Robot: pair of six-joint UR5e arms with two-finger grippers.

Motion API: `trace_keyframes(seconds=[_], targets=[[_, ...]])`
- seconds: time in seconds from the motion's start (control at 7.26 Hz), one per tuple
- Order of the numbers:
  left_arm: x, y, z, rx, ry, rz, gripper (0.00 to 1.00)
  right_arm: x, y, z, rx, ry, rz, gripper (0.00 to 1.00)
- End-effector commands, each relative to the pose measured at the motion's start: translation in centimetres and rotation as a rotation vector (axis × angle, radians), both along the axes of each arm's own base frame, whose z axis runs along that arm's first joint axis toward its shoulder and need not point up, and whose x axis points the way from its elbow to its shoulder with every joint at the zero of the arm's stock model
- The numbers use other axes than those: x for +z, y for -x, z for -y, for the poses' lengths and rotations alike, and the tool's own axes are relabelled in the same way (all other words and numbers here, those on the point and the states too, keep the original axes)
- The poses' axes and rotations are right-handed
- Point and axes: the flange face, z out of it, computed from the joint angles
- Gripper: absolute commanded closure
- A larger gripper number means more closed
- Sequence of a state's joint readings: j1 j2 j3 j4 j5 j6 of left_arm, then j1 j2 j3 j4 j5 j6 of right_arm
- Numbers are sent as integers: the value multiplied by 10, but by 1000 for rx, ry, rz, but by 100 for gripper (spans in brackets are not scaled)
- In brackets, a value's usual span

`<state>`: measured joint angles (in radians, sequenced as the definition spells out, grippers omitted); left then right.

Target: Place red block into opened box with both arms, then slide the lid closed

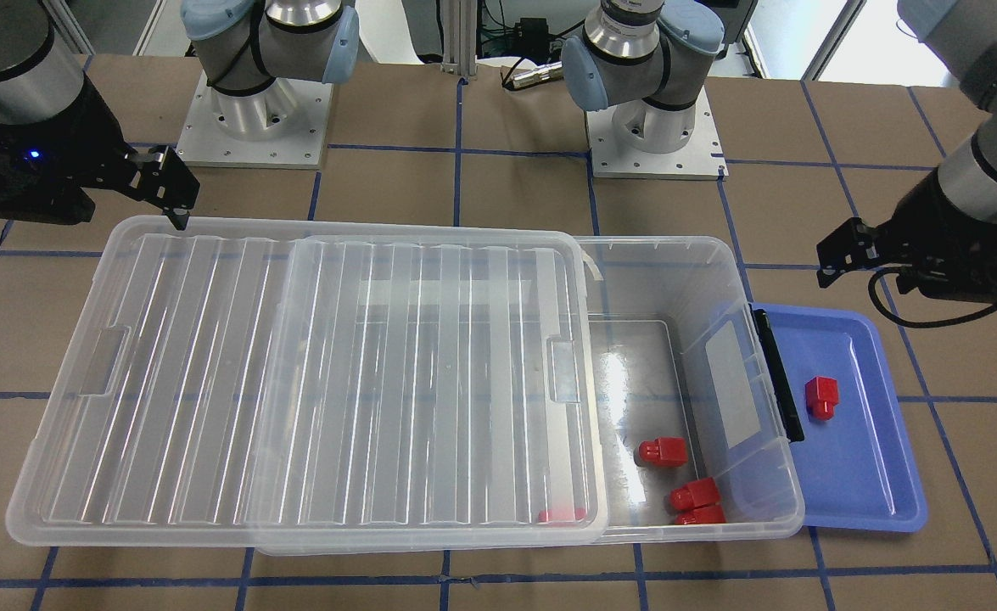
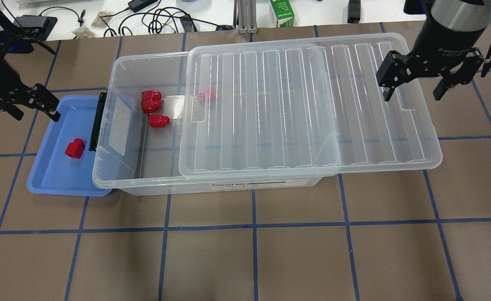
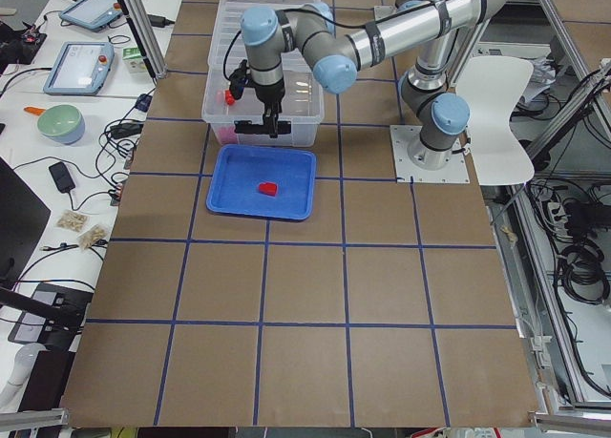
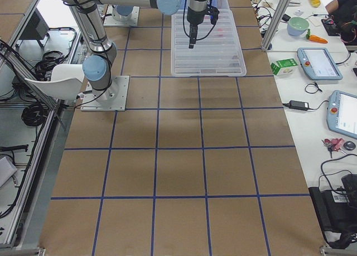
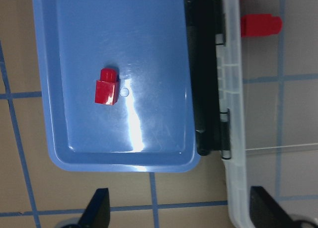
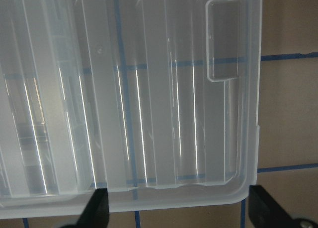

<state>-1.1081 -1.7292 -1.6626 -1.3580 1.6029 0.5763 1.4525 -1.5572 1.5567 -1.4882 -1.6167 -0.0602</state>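
Left gripper point(image 2: 36, 113), jaws spread and empty, hangs above the single blue tray point(image 2: 57, 173), where one red block point(image 2: 75, 148) lies. Right gripper point(image 2: 412, 95), jaws likewise spread and empty, hangs above the right end of the lid point(image 2: 270, 108). The lid covers the right part of the box point(image 2: 153, 188) and overhangs its right end. Four more red blocks point(image 2: 159, 121) lie in the box: three in the open left part, one under the lid.

Left pincer point(image 2: 36, 113), right pincer point(image 2: 413, 97): both spread.
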Motion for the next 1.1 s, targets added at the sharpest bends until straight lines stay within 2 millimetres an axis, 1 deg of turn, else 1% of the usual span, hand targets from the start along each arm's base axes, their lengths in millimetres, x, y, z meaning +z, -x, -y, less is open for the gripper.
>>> trace_keyframes(seconds=[0.0,0.14,0.28,0.41,0.69,0.83,0.96], targets=[[-79,-53,3,-69,20,-30,0,0,0,-4,6,-7,0,0],[-104,-63,2,-81,5,-39,0,8,0,-10,3,10,1,0],[-123,-62,0,-79,-15,-53,0,14,-1,-13,-9,22,-5,0],[-138,-58,0,-81,-13,-80,0,20,-3,-16,-10,36,-4,0],[-179,-54,-3,-81,-11,-101,0,25,-5,-22,-13,48,5,0],[-195,-56,1,-78,24,-83,1,26,-8,-23,-9,49,7,0],[-204,-58,3,-71,19,-81,16,26,-20,-26,19,45,8,0]])
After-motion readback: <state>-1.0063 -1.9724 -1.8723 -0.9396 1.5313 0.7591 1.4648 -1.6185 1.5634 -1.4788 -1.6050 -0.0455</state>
